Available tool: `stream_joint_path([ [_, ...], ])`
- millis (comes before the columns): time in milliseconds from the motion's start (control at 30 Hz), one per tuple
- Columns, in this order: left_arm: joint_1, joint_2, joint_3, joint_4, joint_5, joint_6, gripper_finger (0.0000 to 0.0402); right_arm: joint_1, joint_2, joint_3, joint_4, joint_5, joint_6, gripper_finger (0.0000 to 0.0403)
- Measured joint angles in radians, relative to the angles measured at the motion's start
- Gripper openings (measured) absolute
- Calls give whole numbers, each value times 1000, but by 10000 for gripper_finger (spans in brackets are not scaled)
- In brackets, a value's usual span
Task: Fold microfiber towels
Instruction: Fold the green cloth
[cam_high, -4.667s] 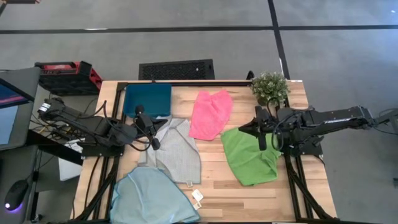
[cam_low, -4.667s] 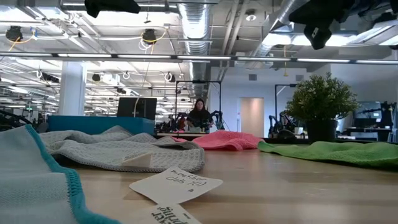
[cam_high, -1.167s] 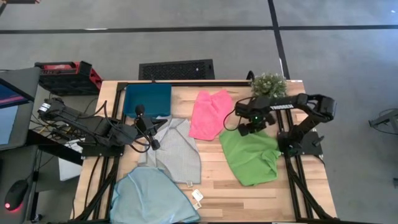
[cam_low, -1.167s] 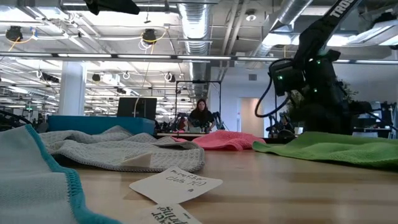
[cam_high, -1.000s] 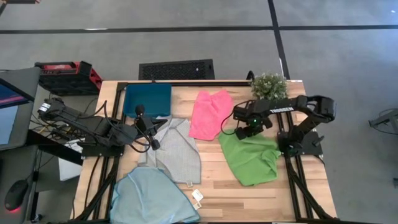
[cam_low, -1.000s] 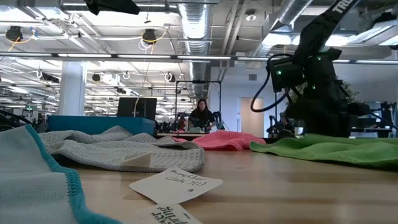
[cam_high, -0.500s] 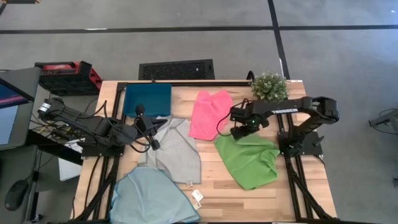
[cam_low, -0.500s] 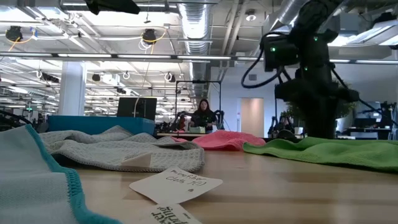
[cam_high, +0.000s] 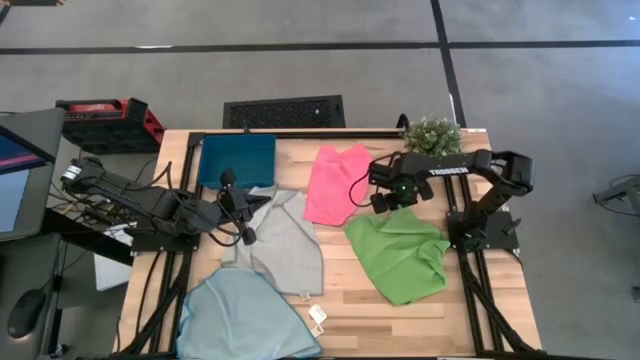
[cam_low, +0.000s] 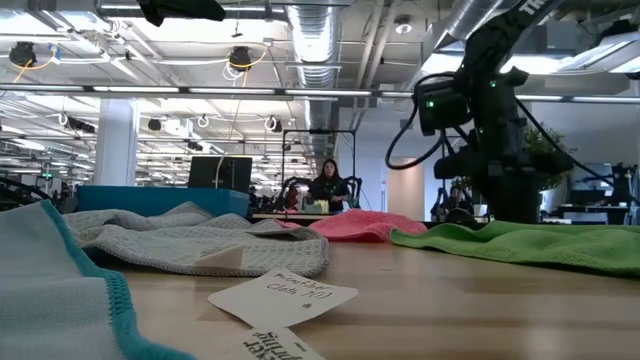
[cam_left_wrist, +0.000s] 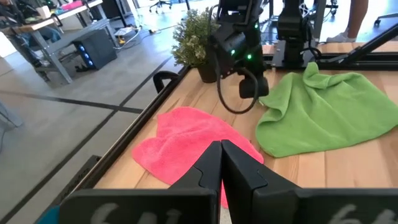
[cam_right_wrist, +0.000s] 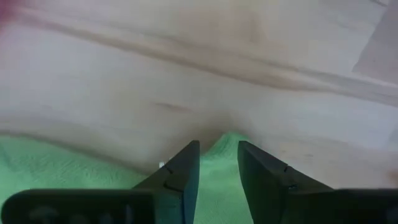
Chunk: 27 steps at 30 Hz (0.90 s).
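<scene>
The green towel (cam_high: 400, 255) lies crumpled on the table's right half and also shows in the low view (cam_low: 540, 240). My right gripper (cam_high: 384, 204) stands at its far edge, pointing down, part open. The pink towel (cam_high: 338, 182) lies flat left of that gripper. The pale grey towel (cam_high: 285, 245) lies mid-table, and the light blue towel (cam_high: 245, 315) lies at the near left. My left gripper (cam_high: 247, 230) hovers over the grey towel's left edge, shut and empty (cam_left_wrist: 221, 163). My right gripper has a raised point of the green towel's far edge (cam_right_wrist: 227, 138) between its two fingers, from above, pointing down. One layer or several, I cannot tell. The rest of the towel lies slack on the table.
A dark teal tray (cam_high: 237, 160) stands at the far left. A potted plant (cam_high: 433, 135) stands at the far right corner, just behind my right arm. Two paper tags (cam_high: 317, 316) lie near the front edge. A person sits far off in the room (cam_low: 325, 185).
My right gripper has gone toward the table's left edge and a little toward the far edge, part open at the green towel. The towel's far left part has slid along the table toward the pink towel; its near right part has barely moved.
</scene>
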Motion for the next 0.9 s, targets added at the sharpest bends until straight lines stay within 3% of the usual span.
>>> stream_joint_path([
  [567,0,0,0,0,0,-3,0,0,95,6,-2,-23,-58,125],
  [900,0,0,0,3,1,-118,0,1,95,4,19,-30,-76,20],
])
